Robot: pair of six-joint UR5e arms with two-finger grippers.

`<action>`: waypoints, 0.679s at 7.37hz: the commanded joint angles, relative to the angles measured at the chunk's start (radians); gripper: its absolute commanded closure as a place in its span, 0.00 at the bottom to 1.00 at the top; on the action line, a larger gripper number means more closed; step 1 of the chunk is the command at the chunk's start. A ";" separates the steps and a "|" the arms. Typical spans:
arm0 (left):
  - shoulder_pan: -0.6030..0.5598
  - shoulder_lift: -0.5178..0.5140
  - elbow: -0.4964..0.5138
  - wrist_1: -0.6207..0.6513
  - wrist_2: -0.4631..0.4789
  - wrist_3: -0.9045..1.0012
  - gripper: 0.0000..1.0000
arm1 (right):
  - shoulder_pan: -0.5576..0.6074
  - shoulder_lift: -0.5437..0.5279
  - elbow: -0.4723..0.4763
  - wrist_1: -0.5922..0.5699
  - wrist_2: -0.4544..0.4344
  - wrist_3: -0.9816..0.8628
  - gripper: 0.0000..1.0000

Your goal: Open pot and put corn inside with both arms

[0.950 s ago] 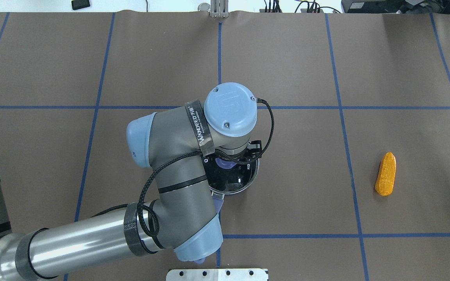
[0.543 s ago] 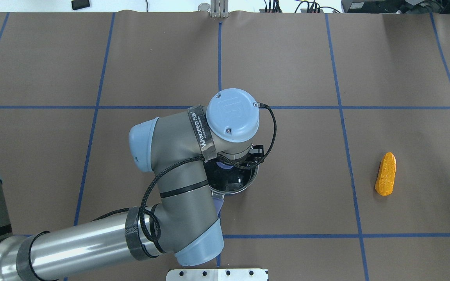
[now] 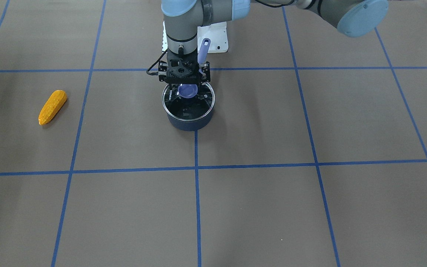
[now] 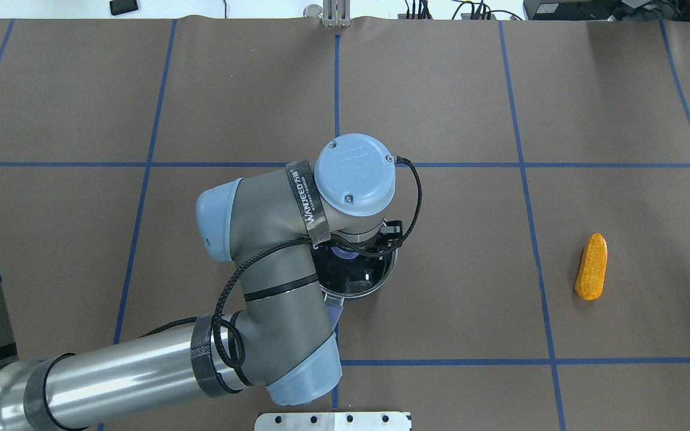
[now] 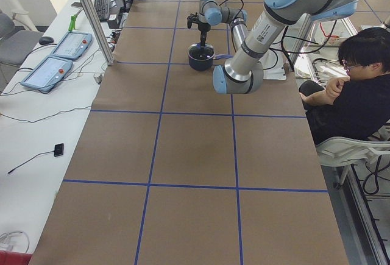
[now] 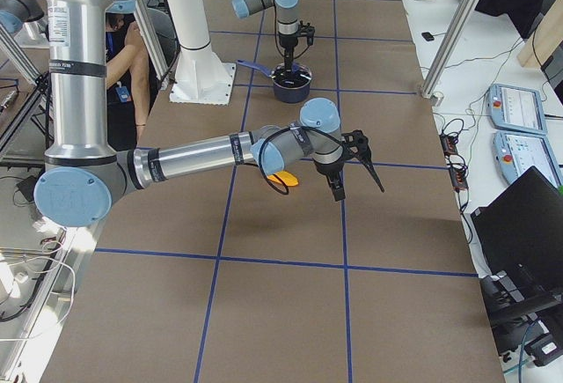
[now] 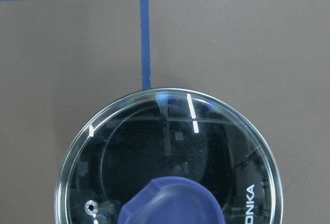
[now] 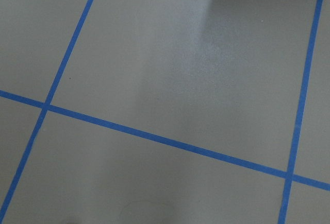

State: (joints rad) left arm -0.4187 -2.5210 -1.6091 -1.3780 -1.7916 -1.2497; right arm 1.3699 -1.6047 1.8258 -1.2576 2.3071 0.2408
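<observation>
The dark navy pot [image 3: 189,121] stands near the table's middle, and its lavender handle [image 3: 203,50] points toward the robot's base. The glass lid [image 3: 195,108] with a purple knob [image 3: 188,90] lies on it. My left gripper [image 3: 188,95] hangs straight over the lid, with its fingers down beside the knob; I cannot tell whether they grip it. The left wrist view shows the lid [image 7: 154,152] and the knob [image 7: 170,203], no fingers. The corn [image 4: 592,266] lies on the table far to the right. My right gripper [image 6: 356,172] hovers near the corn [image 6: 283,179]; it is open.
Blue tape lines divide the brown mat [image 4: 441,90] into squares. The white base plate [image 4: 333,421] sits at the near edge, behind the pot's handle [image 4: 334,311]. A seated person [image 5: 359,88] is beside the table on the robot's side.
My left wrist has shifted very slightly over the pot. The lid, the pot and the corn have not moved.
</observation>
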 commanded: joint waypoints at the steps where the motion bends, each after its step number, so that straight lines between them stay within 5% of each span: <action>1: -0.002 0.004 0.000 -0.001 0.006 0.001 0.11 | 0.000 0.000 0.000 0.000 0.000 0.000 0.00; 2: -0.002 0.005 0.000 -0.004 0.008 0.001 0.16 | 0.000 0.000 0.000 0.001 0.000 0.000 0.00; 5: -0.008 0.005 -0.006 -0.004 0.008 0.001 0.62 | 0.000 0.002 0.000 0.000 0.000 0.000 0.00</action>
State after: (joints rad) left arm -0.4246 -2.5150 -1.6111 -1.3819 -1.7841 -1.2487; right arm 1.3698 -1.6041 1.8255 -1.2577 2.3071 0.2409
